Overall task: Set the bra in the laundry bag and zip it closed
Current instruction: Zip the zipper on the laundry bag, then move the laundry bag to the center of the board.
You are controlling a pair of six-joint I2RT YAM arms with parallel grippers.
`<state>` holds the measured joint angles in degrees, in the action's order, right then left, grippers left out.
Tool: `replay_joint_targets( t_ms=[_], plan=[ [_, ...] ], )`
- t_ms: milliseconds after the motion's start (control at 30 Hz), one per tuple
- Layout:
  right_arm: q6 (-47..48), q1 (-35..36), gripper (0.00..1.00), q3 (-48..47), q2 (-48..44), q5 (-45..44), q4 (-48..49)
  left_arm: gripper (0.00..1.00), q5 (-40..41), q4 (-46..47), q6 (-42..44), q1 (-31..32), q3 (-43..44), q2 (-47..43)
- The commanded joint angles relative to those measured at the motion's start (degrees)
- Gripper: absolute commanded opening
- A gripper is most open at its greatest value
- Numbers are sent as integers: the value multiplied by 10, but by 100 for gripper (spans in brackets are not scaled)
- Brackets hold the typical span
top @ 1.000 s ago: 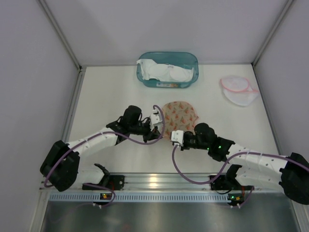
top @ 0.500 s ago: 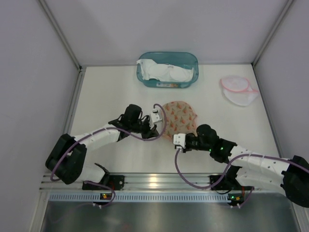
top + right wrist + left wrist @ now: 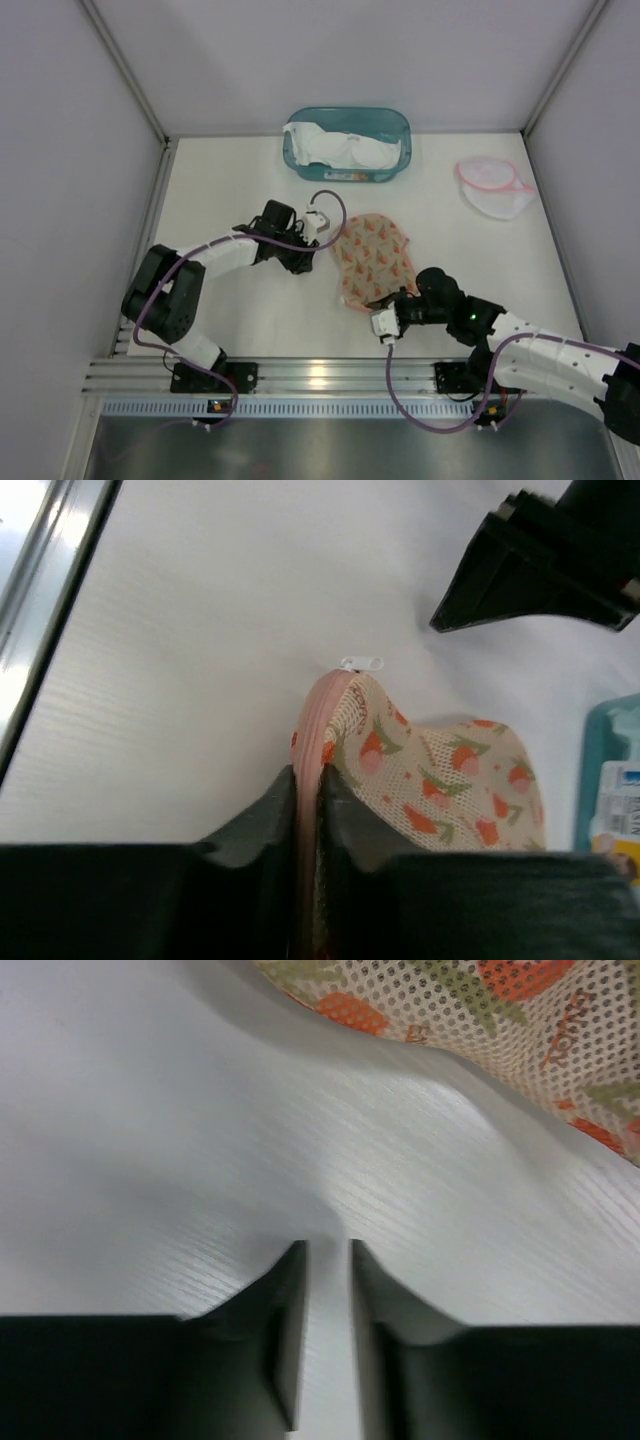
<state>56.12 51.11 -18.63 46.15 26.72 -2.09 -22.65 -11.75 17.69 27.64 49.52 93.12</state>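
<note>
White arms [image 3: 215,255], black joints, purple cables [image 3: 389,375] looping off both, black fingers [image 3: 285,1340], one green light [image 3: 472,318] on the right.

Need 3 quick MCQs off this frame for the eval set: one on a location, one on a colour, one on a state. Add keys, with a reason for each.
1. Where does the teal bin sit on the table?
A. Far edge, about centre
B. Near left corner
C. Beneath the right arm

2. What colour is the trim on the white mesh bag at far right?
A. Blue
B. Pink
C. Black

3. What is the right hand doing?
A. Open above the bin
B. Gripping a bra
C. Shut on the edge of the patterned laundry bag

Key:
1 A, the bin lies against the back wall, mid-table.
2 B, a pink rim runs round the bag's opening.
3 C, the right wrist view shows it clamped on that bag's pink seam.
</note>
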Motion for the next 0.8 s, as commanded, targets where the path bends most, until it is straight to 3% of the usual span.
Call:
replay_joint_targets(
  t_ms=[0, 33, 133, 267, 433, 533, 633, 733, 767],
  plan=[
    [44, 0, 14, -31, 8, 16, -44, 40, -19, -37, -32, -4, 21, -55],
    [42, 1, 34, -39, 10, 8, -58, 48, -29, -48, -41, -9, 29, -65],
    [-13, 0, 68, -63, -2, -38, -64, 71, -58, -78, -78, -39, 48, -112],
    [-107, 0, 78, -102, -21, -103, -67, 82, -62, -106, -110, -60, 68, -172],
    [-335, -21, 76, -197, 54, -210, -124, 87, -50, -112, -165, -78, 81, -227],
    [-415, -88, 73, -248, 109, -165, -190, 88, -49, -116, -175, -87, 81, -241],
    [-450, -141, 77, -267, 130, -121, -214, 88, -37, -115, -196, -94, 76, -254],
    [-416, -164, 84, -276, 138, -49, -248, 88, -33, -115, -198, -100, 74, -262],
    [-359, -165, 86, -280, 140, -26, -269, 88, -30, -115, -196, -101, 74, -264]
  ],
)
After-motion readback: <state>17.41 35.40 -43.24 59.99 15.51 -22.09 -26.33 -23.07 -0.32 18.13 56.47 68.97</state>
